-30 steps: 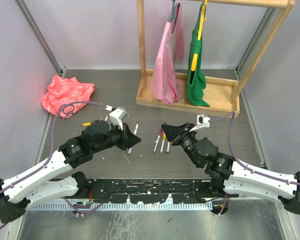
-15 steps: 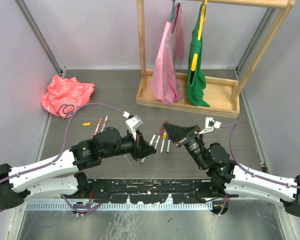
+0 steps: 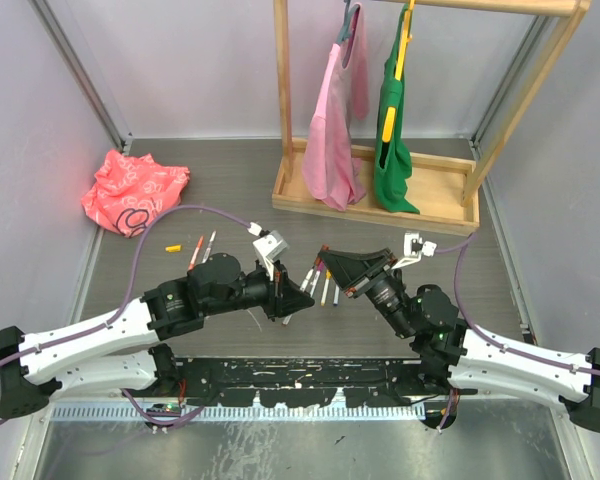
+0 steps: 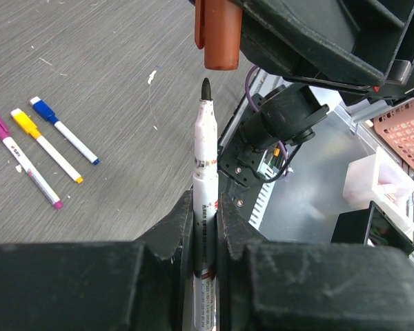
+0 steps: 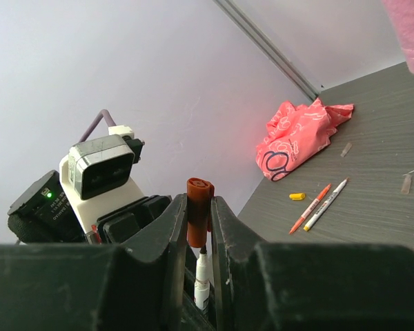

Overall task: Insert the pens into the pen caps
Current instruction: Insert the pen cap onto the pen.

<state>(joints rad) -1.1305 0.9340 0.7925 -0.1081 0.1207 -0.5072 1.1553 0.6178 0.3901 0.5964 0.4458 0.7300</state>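
Left gripper: clamped on pen, tip up.
Right gripper: pinching red cap at pen's 12 o'clock.
Gap: tip just short of cap mouth, not seated.
Done: purple pen, yellow pen and blue pen at 9 o'clock look capped.
To do: this pair; yellow cap lies loose by orange pen.

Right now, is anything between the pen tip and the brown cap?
No, just a small bare gap. The left wrist view shows the pen pointing at the cap, not yet inside.

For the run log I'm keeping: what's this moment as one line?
left tool: shut on pen | right tool: shut on red-brown cap | pen tip just short of cap mouth, not inserted
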